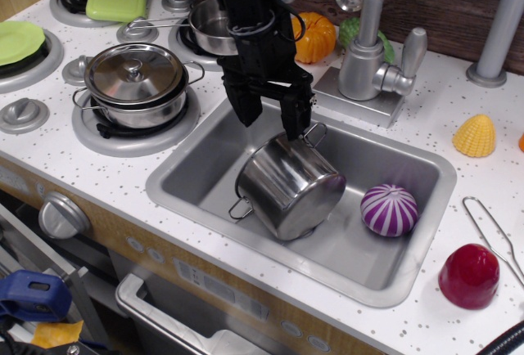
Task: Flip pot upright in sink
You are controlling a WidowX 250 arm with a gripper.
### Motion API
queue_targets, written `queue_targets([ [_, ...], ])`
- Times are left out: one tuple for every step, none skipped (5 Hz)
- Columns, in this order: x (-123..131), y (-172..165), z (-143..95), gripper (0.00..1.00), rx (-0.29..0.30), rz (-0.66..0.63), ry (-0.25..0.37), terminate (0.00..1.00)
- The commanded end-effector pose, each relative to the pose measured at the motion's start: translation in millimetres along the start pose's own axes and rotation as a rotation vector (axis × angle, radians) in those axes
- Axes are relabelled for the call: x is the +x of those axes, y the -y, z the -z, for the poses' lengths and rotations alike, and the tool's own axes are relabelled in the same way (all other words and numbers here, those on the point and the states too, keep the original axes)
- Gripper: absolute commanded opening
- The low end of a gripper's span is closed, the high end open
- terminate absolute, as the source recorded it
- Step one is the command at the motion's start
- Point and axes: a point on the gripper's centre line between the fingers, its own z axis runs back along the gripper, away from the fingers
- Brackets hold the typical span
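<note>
The shiny steel pot (288, 185) lies tilted on its side in the sink (205, 155), base toward me and right, mouth facing the back left. One wire loop handle sticks up at its top rim, the other points down at the front left. My black gripper (268, 120) hangs open just above the pot's upper rim, at the sink's back left. Its right finger (295, 119) reaches down next to the upper handle. It holds nothing.
A purple striped ball (389, 209) lies in the sink right of the pot. The faucet (370, 52) stands behind the sink. A lidded pot (137, 83) and a saucepan (209, 24) sit on burners to the left. A red object (468, 276) and a yellow toy (475, 135) are on the right counter.
</note>
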Motion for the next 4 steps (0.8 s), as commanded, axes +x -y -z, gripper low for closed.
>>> queue_targets([
  [11,-10,-3,1.00,-0.174,-0.061,0.034,0.00],
  [6,-8,5,1.00,-0.237,-0.104,0.039,0.00],
  [1,-2,12,1.00,-0.255,-0.135,0.060,0.00],
  [-4,7,16,1.00,-0.284,-0.180,0.066,0.00],
])
